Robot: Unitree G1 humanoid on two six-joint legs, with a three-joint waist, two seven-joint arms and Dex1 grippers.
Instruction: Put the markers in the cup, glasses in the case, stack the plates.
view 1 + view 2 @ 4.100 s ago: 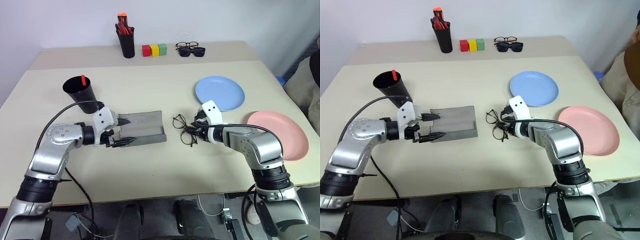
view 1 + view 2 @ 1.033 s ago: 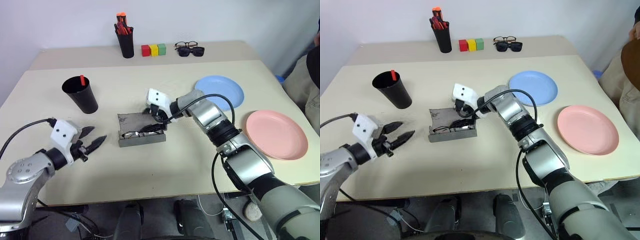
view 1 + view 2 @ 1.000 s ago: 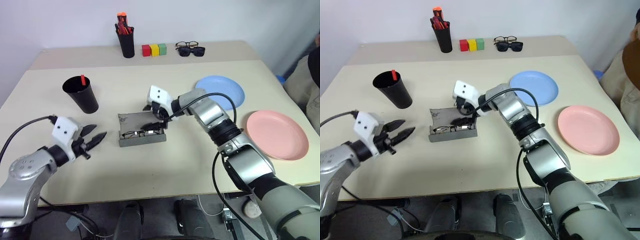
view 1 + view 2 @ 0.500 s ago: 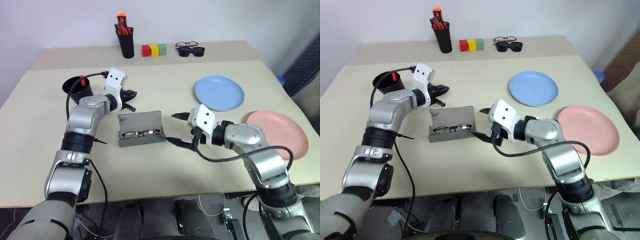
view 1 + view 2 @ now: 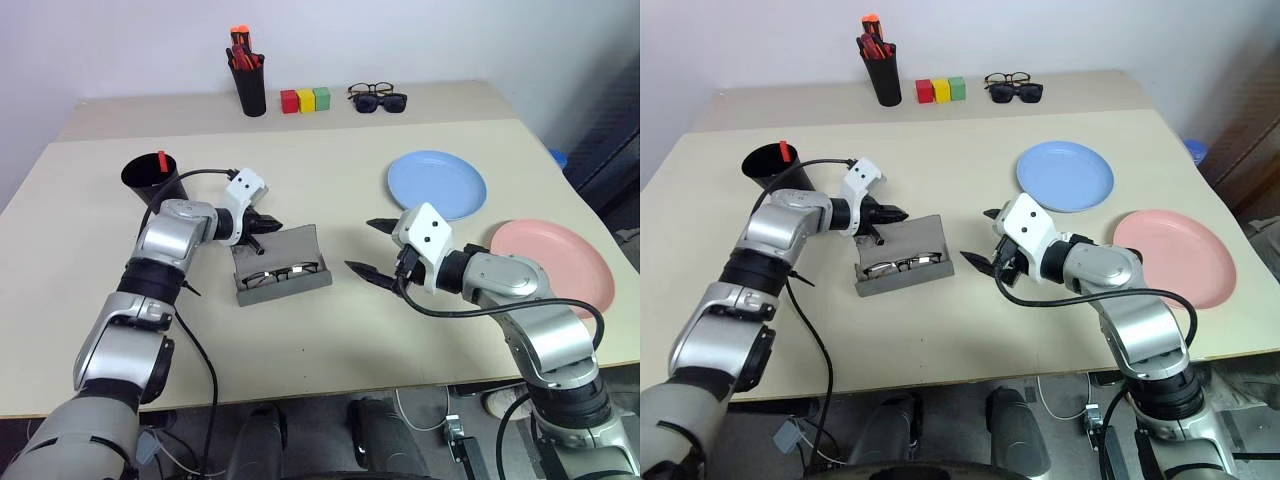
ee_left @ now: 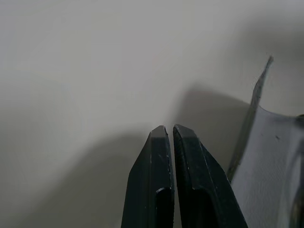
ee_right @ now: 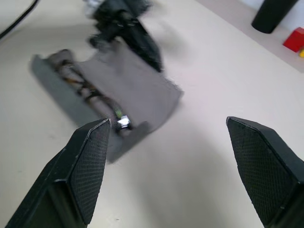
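The grey case (image 5: 283, 258) lies open mid-table with the wire-frame glasses (image 5: 273, 276) in its front trough. My left gripper (image 5: 263, 224) is shut with nothing between its fingers (image 6: 164, 142), its tip beside the far left corner of the raised lid (image 6: 260, 90). To the right of the case my right gripper (image 5: 360, 246) stands open and empty, apart from it; the right wrist view shows the case (image 7: 124, 78) and glasses (image 7: 88, 89) ahead. One red marker (image 5: 162, 160) stands in the black cup (image 5: 152, 182). The blue plate (image 5: 437, 185) and pink plate (image 5: 556, 256) lie apart on the right.
At the table's far edge stand a black pen pot (image 5: 251, 86) with red-orange pens, three coloured blocks (image 5: 305, 99) and dark sunglasses (image 5: 378, 98). A black cable runs along my left arm by the cup.
My left gripper has shut and swung from beside the case's left end to the case's lid. My right gripper has pulled back rightwards from the case, leaving the glasses inside.
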